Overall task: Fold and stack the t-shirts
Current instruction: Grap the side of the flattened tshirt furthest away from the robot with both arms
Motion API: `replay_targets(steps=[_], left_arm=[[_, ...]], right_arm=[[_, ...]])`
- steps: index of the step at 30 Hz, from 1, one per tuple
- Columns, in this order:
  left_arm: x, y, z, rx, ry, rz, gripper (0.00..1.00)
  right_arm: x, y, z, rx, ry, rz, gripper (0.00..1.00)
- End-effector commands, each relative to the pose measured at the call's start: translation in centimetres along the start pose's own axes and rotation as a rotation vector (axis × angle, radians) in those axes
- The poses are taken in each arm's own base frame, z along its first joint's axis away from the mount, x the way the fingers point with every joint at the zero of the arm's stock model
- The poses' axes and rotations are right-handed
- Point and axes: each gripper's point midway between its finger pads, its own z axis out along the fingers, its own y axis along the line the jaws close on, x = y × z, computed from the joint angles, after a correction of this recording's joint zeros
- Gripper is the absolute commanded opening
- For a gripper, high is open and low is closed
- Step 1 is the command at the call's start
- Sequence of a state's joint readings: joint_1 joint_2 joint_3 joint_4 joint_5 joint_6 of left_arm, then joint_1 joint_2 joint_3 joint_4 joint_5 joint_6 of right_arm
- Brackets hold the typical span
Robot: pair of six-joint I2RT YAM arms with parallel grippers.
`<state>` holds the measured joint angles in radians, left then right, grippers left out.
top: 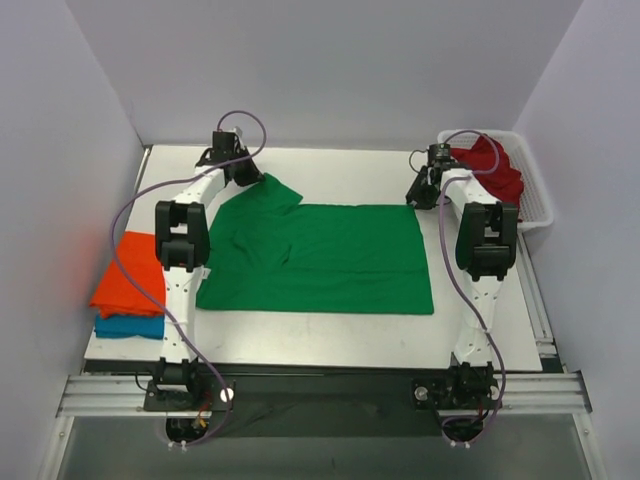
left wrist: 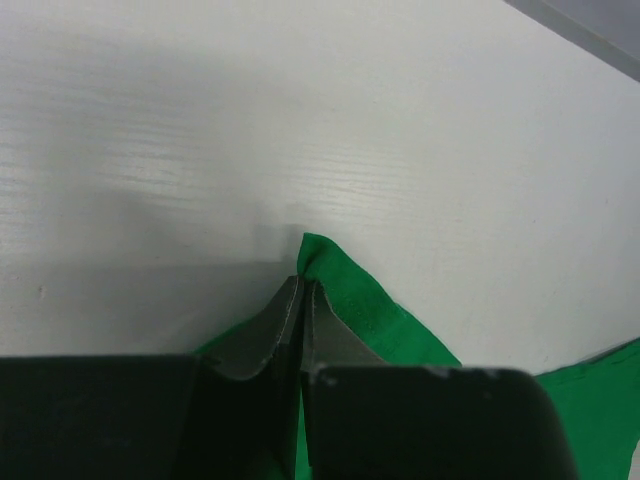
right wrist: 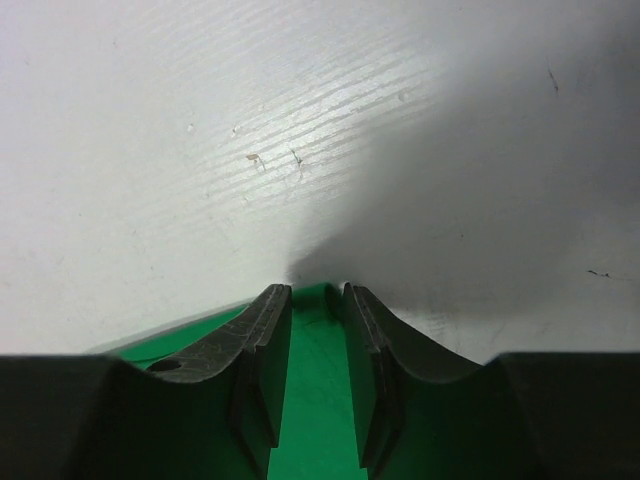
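The bright green t-shirt [top: 320, 255] lies spread flat across the middle of the table. My left gripper [top: 256, 180] is at its far left corner, shut on a pinched fold of the green cloth [left wrist: 368, 305]; the jaws meet at the tips [left wrist: 302, 284]. My right gripper [top: 416, 195] is at the shirt's far right corner, low over the table. Its jaws stand apart [right wrist: 315, 292], one on each side of the green corner [right wrist: 315, 400]. The orange t-shirt [top: 130, 272] lies folded on the blue t-shirt [top: 128, 326] at the table's left edge. The dark red t-shirt [top: 492, 165] lies in the basket.
A white mesh basket [top: 536, 205] stands at the far right, just behind the right arm. Grey walls close in the table on the left, back and right. A strip of bare white table lies between the shirt and the back wall.
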<state>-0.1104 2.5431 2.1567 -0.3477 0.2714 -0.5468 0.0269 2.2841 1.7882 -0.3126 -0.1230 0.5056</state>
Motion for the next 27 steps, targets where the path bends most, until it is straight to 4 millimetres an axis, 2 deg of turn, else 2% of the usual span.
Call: replay_targets(steps=[1, 8, 13, 22, 27], left_arm=[[-4.7, -4.2, -3.5, 0.107, -0.114, 0.028, 0.00], [-5.5, -5.2, -4.5, 0.145, -0.130, 0.021, 0.00], [-6.4, -5.9, -5.5, 0.173, -0.149, 0.012, 0.00], [-7.6, -6.9, -8.3, 0.198, -0.185, 0.006, 0.00], [-7.0, -6.4, -9.3, 0.189, -0.185, -0.006, 0.00]], right_arm=[[0.6, -0.4, -0.4, 0.033, 0.032, 0.028, 0.28], [0.0, 0.2, -0.7, 0.018, 0.018, 0.033, 0.13], [-0.7, 0.8, -1.8, 0.006, -0.007, 0.031, 0.01], [-1.8, 1.6, -4.2, -0.030, -0.045, 0.028, 0.00], [-1.6, 1.6, -5.6, -0.038, -0.051, 0.021, 0.00]])
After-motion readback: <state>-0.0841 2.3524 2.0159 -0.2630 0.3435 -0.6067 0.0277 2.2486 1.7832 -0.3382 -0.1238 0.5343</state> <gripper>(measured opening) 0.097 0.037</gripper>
